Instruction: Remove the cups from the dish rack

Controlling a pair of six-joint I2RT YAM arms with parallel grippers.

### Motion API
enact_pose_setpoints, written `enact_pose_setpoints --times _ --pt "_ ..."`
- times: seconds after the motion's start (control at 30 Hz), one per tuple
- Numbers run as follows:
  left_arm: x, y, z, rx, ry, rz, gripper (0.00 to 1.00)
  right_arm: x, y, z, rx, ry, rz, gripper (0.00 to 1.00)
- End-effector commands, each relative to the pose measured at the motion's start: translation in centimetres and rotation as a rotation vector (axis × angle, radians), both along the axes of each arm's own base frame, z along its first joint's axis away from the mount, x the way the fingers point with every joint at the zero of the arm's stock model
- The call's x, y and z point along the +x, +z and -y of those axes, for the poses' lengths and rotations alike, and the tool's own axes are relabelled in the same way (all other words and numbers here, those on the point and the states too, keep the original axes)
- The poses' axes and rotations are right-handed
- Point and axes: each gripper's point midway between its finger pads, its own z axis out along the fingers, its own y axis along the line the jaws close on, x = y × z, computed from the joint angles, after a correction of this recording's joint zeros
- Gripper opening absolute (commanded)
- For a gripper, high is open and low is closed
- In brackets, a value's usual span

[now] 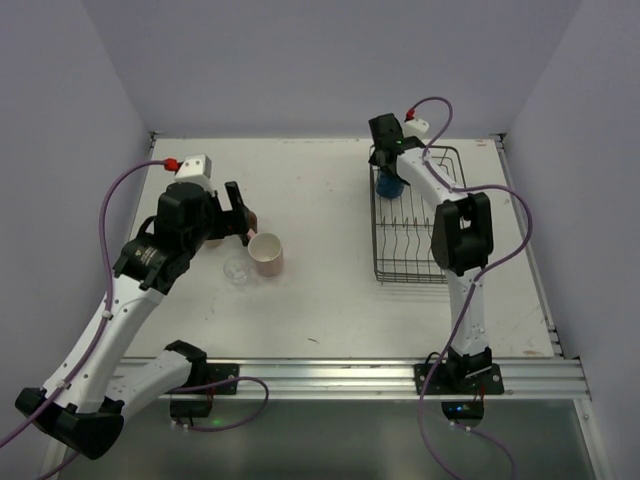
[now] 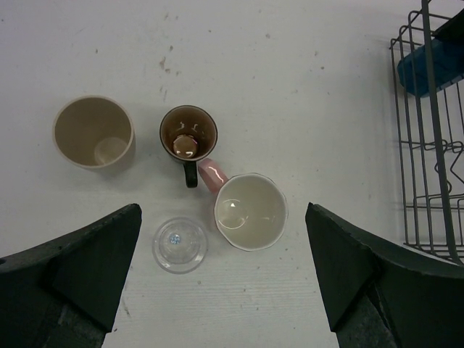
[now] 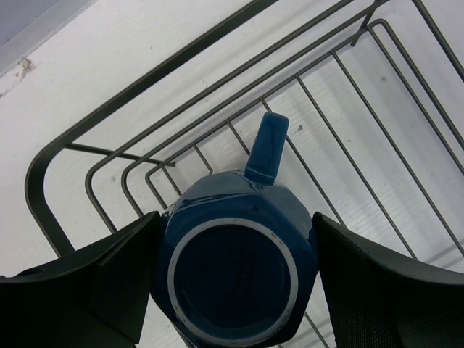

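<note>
Four cups are on the white table point(image 2: 304, 65), is it right? my colleague asks.

Yes, I answer. Below my left gripper point(image 1: 238, 213), whose jaws stand wide apart and hold nothing, I see them upright and close together. There is the cream-beige mug point(image 2: 93, 133), round and matte. There is the dark brown mug point(image 2: 188, 135), glossy, with a short dark handle. The pale pink cup point(image 2: 249, 211) has a faceted rim and is shiny white inside, and its pink handle is just beside the brown mug's handle. The small clear glass point(image 2: 180, 243) has a tiny bluish spot at its bottom, too small for me to read.

And the fifth one?

The blue mug point(image 3: 235, 283) is in the dish rack point(image 1: 412, 240), in the far left corner of it, upside down on the thin dark wire bars. Its body has flat sides, like an octagon. The glaze is shiny, a pale ring runs around the base, and the flat handle points away from my wrist camera.

What does your right gripper point(image 3: 235, 217) do?

Its two black fingers point(image 3: 94, 290) lie against opposite sides of the mug, so it is closed on it as far as the mug's width permits. The rack stands on the right part of the table, well apart from the four cups.
</note>
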Motion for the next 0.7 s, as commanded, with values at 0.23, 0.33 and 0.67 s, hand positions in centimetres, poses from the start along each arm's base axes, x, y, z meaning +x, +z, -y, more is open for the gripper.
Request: enact_pose_setpoints --times 0.23,0.33,0.67 --pt "0.6 0.2 1.3 -0.045 -0.05 0.031 0.99 -2.2 9.0 0.3 0.138 0.05 0.121 0.0" --pt "0.6 0.3 1.6 -0.057 -0.067 0.037 0.98 -2.8 10.1 0.8 0.15 0.049 0.137 0.0" --pt "0.2 0.8 1.6 -0.066 -0.071 0.05 0.97 -3.7 10.2 1.1 0.254 0.074 0.107 0.0"
